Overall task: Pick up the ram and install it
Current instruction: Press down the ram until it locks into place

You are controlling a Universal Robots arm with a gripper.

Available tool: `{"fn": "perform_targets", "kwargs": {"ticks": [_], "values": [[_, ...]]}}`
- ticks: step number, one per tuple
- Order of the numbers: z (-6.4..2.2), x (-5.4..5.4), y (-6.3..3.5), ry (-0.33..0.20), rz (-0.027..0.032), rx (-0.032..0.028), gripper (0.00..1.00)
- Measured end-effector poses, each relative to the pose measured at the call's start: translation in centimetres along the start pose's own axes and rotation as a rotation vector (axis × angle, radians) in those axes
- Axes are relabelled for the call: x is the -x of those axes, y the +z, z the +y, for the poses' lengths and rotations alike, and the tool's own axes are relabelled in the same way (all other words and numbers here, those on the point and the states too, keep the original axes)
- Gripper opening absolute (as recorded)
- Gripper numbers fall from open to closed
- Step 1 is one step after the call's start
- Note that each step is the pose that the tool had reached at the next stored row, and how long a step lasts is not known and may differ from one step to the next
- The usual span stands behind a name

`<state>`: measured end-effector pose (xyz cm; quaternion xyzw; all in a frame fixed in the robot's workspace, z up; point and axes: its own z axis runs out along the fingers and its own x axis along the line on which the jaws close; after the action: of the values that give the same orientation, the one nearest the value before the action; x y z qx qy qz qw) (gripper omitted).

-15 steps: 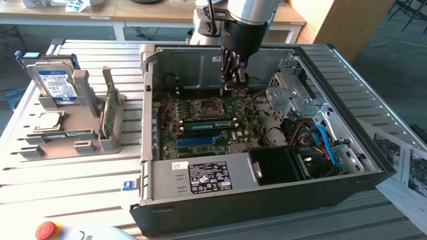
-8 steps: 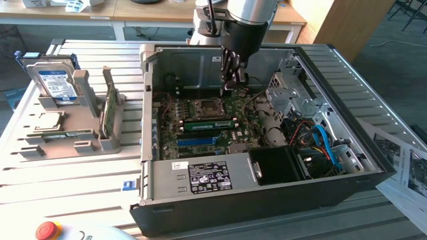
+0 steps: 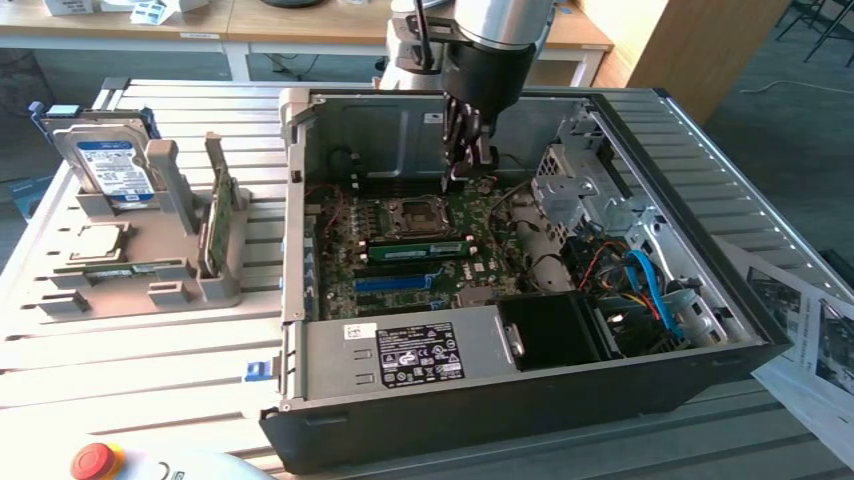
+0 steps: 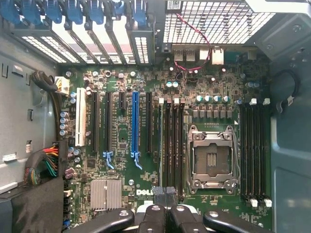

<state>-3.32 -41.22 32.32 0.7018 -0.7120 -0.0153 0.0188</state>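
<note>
The ram (image 3: 416,248), a long narrow green stick, stands along a memory slot on the motherboard (image 3: 461,215), just beside the CPU socket (image 3: 411,215), inside the open computer case (image 3: 747,340). My gripper (image 3: 462,172) hangs above the board at the far side of the socket, apart from the ram. Its black fingers are pressed together with nothing between them. In the wrist view the shut gripper (image 4: 165,193) hovers over one end of the row of black memory slots (image 4: 171,145), with the CPU socket (image 4: 212,158) next to them.
On the exterior view's left a grey holder (image 3: 167,260) carries a blue-labelled hard drive (image 3: 107,165), an upright green card (image 3: 214,225) and a processor chip (image 3: 100,240). Drive cages (image 3: 581,185) and cables (image 3: 647,285) crowd the case's right side. A red button (image 3: 96,460) sits near the front.
</note>
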Motion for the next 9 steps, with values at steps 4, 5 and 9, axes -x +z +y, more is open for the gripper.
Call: {"fn": "perform_targets", "kwargs": {"ticks": [4,5,9], "values": [[0.06,-0.01,-0.01,0.000,0.0000,-0.0102,0.10],[0.09,0.00,0.00,0.000,-0.0001,-0.0148,0.10],[0.12,0.00,0.00,0.000,-0.0002,-0.0191,0.10]]}}
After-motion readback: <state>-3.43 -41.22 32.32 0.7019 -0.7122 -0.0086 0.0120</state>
